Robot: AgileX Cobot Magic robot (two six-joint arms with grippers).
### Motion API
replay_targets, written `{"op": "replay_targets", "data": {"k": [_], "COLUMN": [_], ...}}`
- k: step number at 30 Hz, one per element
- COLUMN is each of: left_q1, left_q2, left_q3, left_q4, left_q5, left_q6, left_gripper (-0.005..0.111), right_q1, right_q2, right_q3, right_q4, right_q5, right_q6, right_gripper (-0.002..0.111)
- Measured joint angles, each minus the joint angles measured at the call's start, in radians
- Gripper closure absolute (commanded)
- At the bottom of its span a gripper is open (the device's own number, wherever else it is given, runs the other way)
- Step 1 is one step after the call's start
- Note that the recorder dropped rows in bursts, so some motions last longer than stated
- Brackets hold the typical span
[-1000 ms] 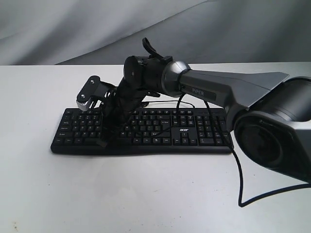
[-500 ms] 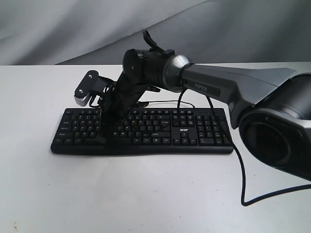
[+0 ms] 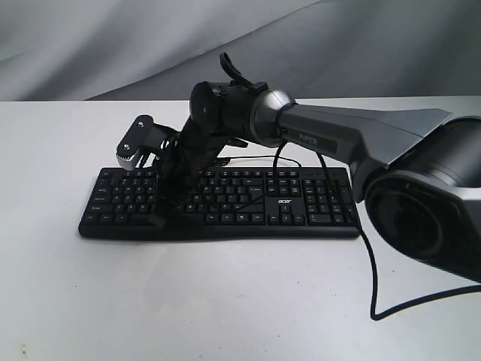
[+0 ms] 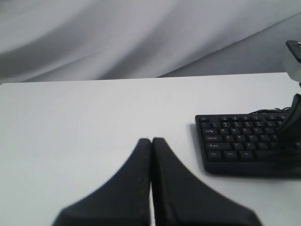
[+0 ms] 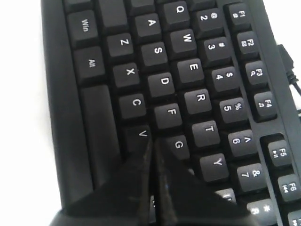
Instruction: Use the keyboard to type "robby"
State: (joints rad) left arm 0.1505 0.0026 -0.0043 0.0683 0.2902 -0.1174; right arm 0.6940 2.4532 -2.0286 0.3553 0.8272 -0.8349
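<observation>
The keyboard (image 3: 248,212) lies flat on the white worktop (image 3: 225,301), its letter keys under the right fingers (image 5: 143,160), which are pressed together, tips between V and G. The left fingers (image 4: 142,157), likewise closed on nothing, sit over bare worktop apart from the keyboard's end.

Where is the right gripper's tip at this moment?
In the right wrist view the shut right gripper points between the V key and the G key; in the exterior view it is over the left half of the keyboard.
</observation>
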Motion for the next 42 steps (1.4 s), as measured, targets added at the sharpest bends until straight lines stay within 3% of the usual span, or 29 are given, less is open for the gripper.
{"op": "replay_targets", "data": {"k": [31, 42], "left_q1": [0.0, 0.0], "left_q2": [0.0, 0.0], "left_q3": [0.0, 0.0], "left_q4": [0.0, 0.0], "left_q5": [0.0, 0.0], "left_q6": [0.0, 0.0], "left_gripper": [0.106, 0.106], "right_q1": [0.0, -0.055], "right_q2": [-0.03, -0.03], "right_q3": [-0.002, -0.002], "right_q4": [-0.021, -0.027], "right_q5": [-0.011, -0.077], "right_q6": [0.0, -0.002], "right_gripper": [0.108, 0.108]}}
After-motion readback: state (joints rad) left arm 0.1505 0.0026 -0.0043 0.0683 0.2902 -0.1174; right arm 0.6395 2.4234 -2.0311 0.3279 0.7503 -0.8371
